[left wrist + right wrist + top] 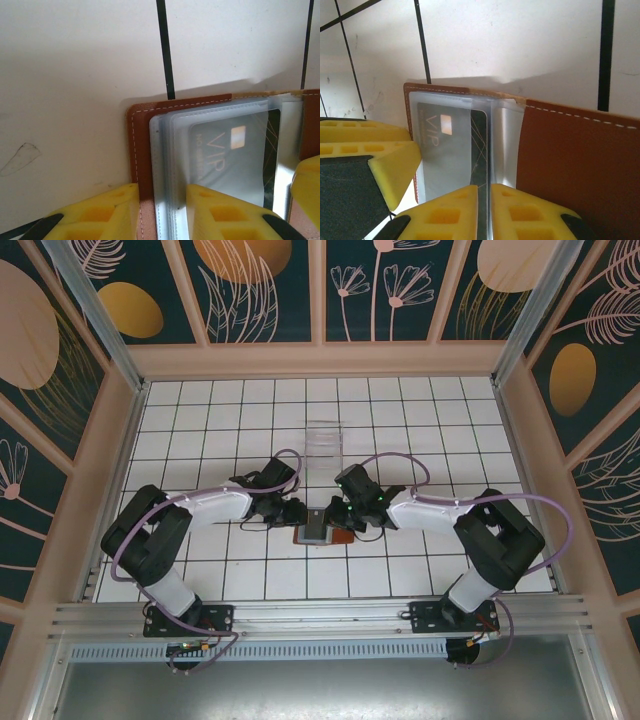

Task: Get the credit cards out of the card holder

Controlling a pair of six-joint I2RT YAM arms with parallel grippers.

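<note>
The brown card holder (pixel 318 531) lies open on the white tiled table between both grippers. Its leather rim (pixel 137 145) and right flap (pixel 570 165) frame frosted plastic sleeves. A dark credit card marked VIP (pixel 440 150) sits in the top sleeve, with its bare dark edge (pixel 480 145) poking out toward the fold. My right gripper (pixel 484 190) is still slightly open at that bare edge. My left gripper (pixel 161 191) straddles the holder's left edge, one finger outside the leather and the other finger (pixel 225 215) on the sleeves. Other cards are hidden.
A clear plastic box (pixel 323 440) stands two tiles behind the holder. The grippers (pixel 300 514) (pixel 338 518) nearly meet over the holder. A left-gripper finger (pixel 395 160) shows in the right wrist view. Wooden walls ring the table, with open tiles left and right.
</note>
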